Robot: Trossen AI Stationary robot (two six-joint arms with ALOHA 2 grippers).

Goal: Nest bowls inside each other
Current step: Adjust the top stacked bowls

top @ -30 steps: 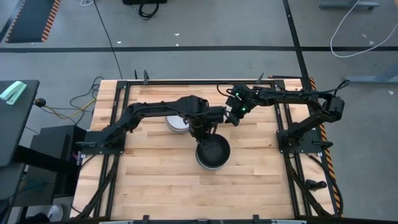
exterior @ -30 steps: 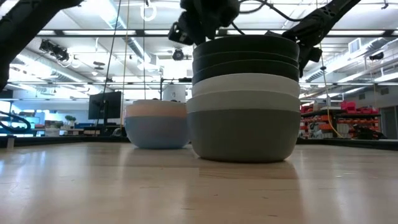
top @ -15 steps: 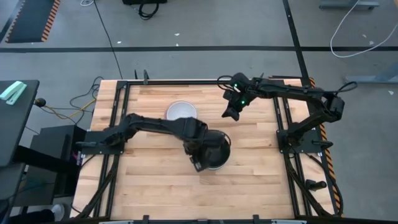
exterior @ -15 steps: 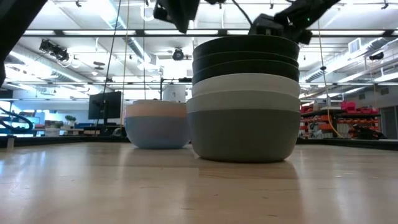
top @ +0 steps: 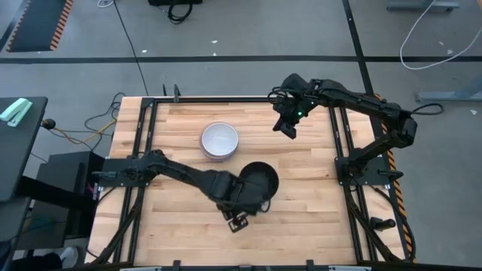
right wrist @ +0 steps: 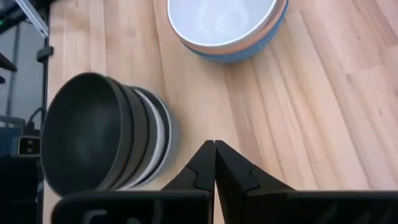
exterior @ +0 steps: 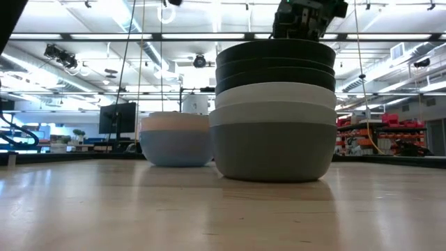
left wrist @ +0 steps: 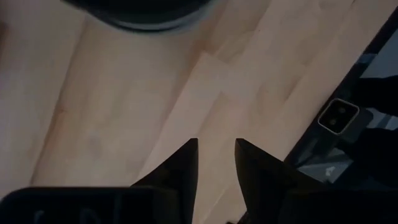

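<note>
A tall stack of bowls [top: 258, 181] stands mid-table: black bowls on top, then white, pale grey and dark grey at the bottom [exterior: 273, 150]. A second stack [top: 219, 141] stands beyond it, with a white bowl in a pink-orange one in a blue one [exterior: 175, 143]. My left gripper [top: 237, 220] hovers over bare wood on the near side of the tall stack, its fingers [left wrist: 216, 146] slightly open and empty. My right gripper [top: 288, 128] is shut and hangs in the air toward the far right, with both stacks [right wrist: 102, 140] ahead of it.
Black frame rails run along the table's left and right sides [top: 343, 162]. The table's near edge and a small camera box [left wrist: 339, 115] lie just past my left gripper. Bare wood [top: 173, 226] spreads over the near half.
My left gripper has swept from between the two stacks, over the tall stack, toward the table's near edge, which uncovers the white-topped stack. My right gripper has drawn back a little toward the far edge. Neither stack of bowls has moved.
</note>
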